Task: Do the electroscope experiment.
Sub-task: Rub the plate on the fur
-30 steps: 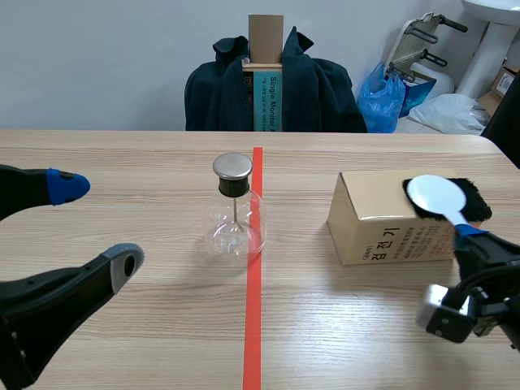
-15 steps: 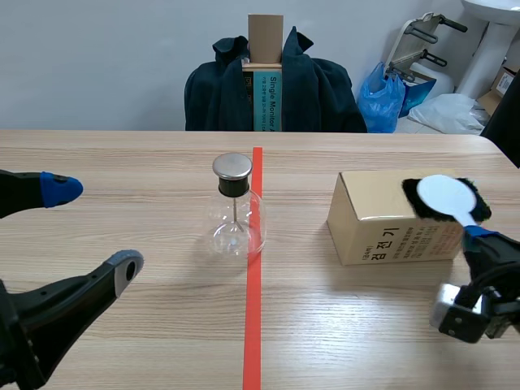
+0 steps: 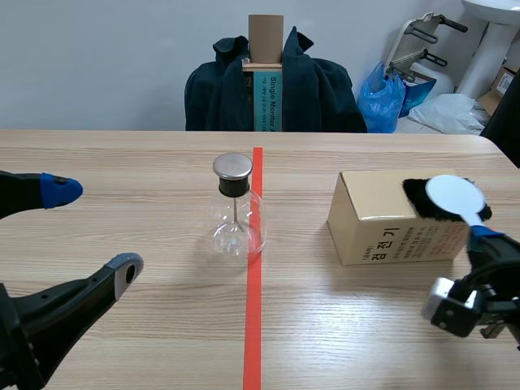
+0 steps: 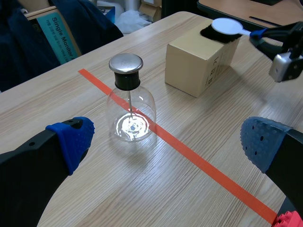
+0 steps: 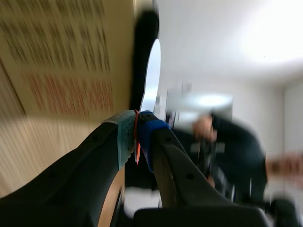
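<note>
The electroscope (image 3: 236, 207), a clear glass flask with a round metal cap (image 4: 126, 63) and a thin rod inside, stands mid-table by the red tape line. My left gripper (image 3: 93, 227) hangs open to its left; in the left wrist view the flask (image 4: 130, 111) lies ahead between the spread blue pads (image 4: 71, 137). My right gripper (image 3: 485, 237) is shut on the handle of a white round paddle (image 3: 455, 195), whose disc rests against a black furry cloth (image 3: 424, 197) atop a cardboard box (image 3: 382, 223). The right wrist view shows the paddle (image 5: 152, 75) pinched between the fingers (image 5: 125, 132).
The red tape line (image 3: 253, 309) runs down the table's middle. Behind the far edge stands a chair draped with a dark jacket (image 3: 325, 89), holding a teal book and cardboard (image 3: 266, 73). A blue bag (image 3: 388, 97) lies at the back right.
My right gripper has slid the white paddle a little to the right across the black cloth. The left gripper dropped slightly. The electroscope has not moved.
</note>
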Motion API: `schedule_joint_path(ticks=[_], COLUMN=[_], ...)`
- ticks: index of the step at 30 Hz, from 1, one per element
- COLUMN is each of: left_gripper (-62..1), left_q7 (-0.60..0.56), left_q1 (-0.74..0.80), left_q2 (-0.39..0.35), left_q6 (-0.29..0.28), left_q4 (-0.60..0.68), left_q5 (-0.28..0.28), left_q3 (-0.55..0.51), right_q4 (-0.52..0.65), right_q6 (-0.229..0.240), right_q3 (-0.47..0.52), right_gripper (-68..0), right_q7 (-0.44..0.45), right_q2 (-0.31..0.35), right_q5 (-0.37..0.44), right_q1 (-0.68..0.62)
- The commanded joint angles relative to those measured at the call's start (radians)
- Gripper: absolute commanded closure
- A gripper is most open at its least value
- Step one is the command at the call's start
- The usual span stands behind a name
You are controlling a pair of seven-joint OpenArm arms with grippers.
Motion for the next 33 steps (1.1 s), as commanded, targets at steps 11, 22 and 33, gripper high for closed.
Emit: schedule_joint_path(ticks=[11, 22, 33], left_gripper=[-62.3, -62.3, -62.3], left_q7=[-0.015, -0.015, -0.014], left_q1=[0.000, 0.000, 0.000], left_q2=[0.002, 0.002, 0.002], left_q6=[0.006, 0.006, 0.006], left_q4=[0.008, 0.008, 0.008], left_q5=[-0.006, -0.006, -0.006], left_q3=[-0.005, -0.005, -0.005], right_q4=[0.028, 0.034, 0.034], right_q6=[0.027, 0.017, 0.029], right_q3=[0.003, 0.003, 0.003], right_gripper=[-0.8, -0.8, -0.8], right_q7=[0.140, 0.246, 0.182], right_q2=[0.047, 0.040, 0.025], right_q5=[-0.013, 0.009, -0.011], right_q1=[0.009, 0.010, 0.010])
